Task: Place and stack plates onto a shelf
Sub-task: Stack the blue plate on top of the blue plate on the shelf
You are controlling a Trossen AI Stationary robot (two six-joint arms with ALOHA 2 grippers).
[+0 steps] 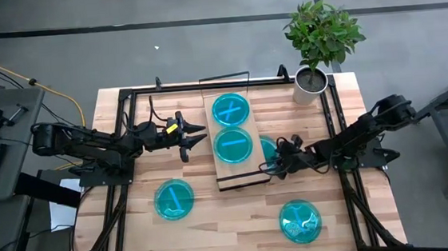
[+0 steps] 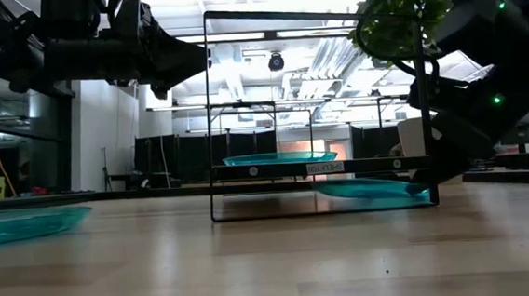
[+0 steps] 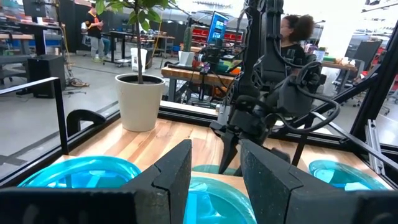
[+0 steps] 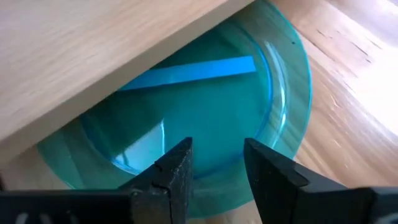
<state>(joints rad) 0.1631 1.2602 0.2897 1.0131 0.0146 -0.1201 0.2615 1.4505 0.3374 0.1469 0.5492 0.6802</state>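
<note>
- The right pincer (image 1: 278, 158) sits low at the shelf's (image 1: 226, 177) right edge, fingers a narrow gap apart and empty, aimed at the rim of a plate (image 4: 205, 118) lying on the counter (image 1: 216, 230), half tucked beneath the board
- To do this step well, I judge the fingers should slide in level so one goes under the thin rim, then draw the disc sideways clear of the board before lifting; rising too soon would knock it against the shelf's underside
- The left pincer (image 1: 195, 136) hovers beside the shelf's left edge, fingers parted with nothing between them
- Two plates (image 1: 231, 126) already lie side by side on the shelf, one marked with a cross, one with a stripe; two more rest on the counter, front left (image 1: 174, 199) and front right (image 1: 299, 220)
- The plates are thin, glossy, translucent cyan plastic, likely slippery; the shelf is pale smooth wood on a thin black frame; the counter is planked wood
</note>
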